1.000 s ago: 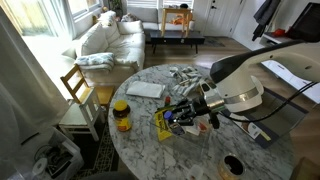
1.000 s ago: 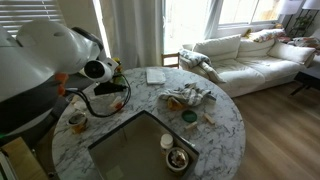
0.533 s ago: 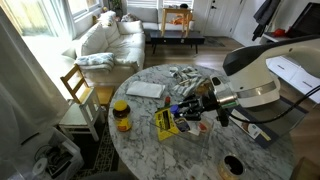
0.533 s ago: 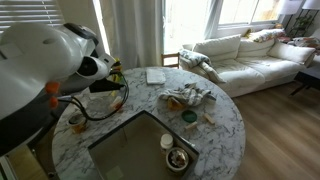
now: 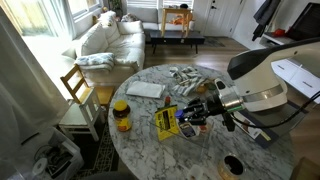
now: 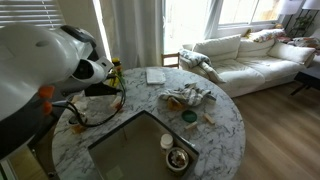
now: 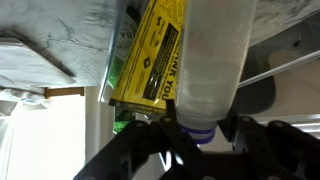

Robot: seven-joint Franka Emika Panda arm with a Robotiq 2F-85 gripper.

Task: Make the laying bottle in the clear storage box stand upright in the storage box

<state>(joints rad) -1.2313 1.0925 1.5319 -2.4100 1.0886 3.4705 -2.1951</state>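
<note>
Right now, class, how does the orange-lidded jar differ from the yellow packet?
The orange-lidded jar stands upright; the yellow packet stands leaning. The jar is round; the packet is thin and rectangular. The jar sits nearer the table's edge; the packet is further in. Both rest on the marble table.

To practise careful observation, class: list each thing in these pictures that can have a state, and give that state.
bottle: capped, held at its cap end between the fingers; lying or upright cannot be told.
gripper: shut on the bottle.
orange-lidded jar: upright, lid on.
yellow packet: standing up, leaning.
dark cup: upright, uncovered.
</note>
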